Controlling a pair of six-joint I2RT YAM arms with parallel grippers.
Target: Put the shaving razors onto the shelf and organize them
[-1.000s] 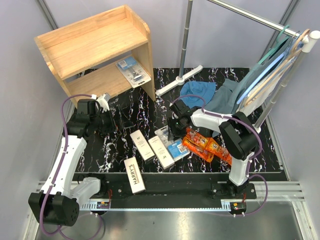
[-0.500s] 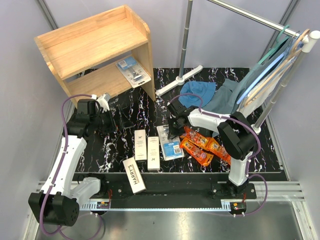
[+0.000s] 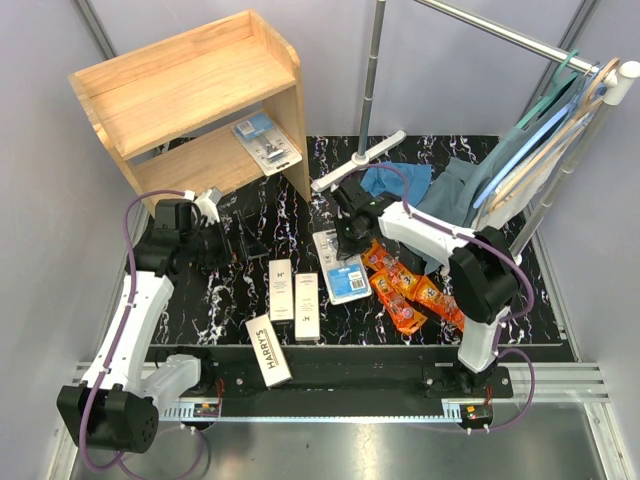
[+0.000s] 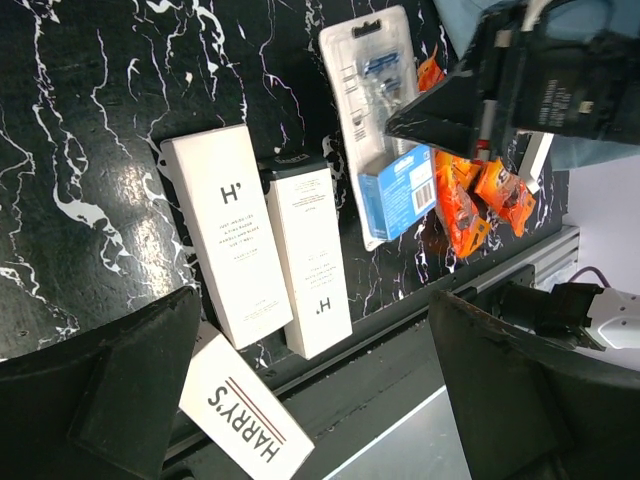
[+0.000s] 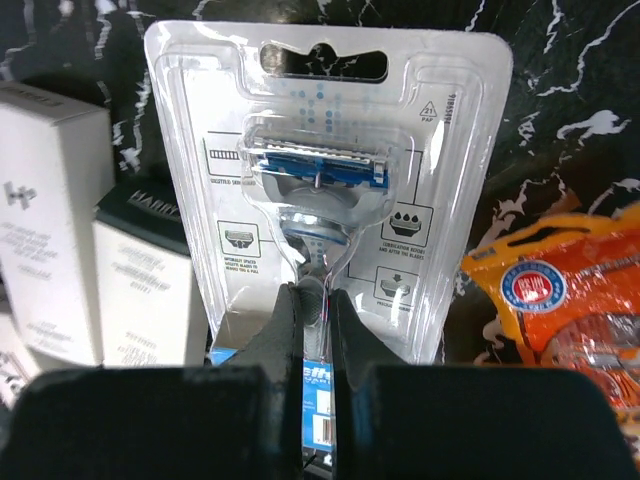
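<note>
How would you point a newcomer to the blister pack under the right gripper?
On the black marbled table, find the row of packages beyond the arms' bases. The blister pack is held just above the table between the white boxes and the orange packs, under the right gripper. It is the only clear-and-blue pack over the table; the other pack sits on the shelf.

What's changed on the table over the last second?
The right claw snapped shut on the blue blister pack and carried it farther back. Before that, the two white boxes swung from slanted to straight and the orange packs shifted a little. The open left claw, the shelf and the pack on it stayed put.
</note>
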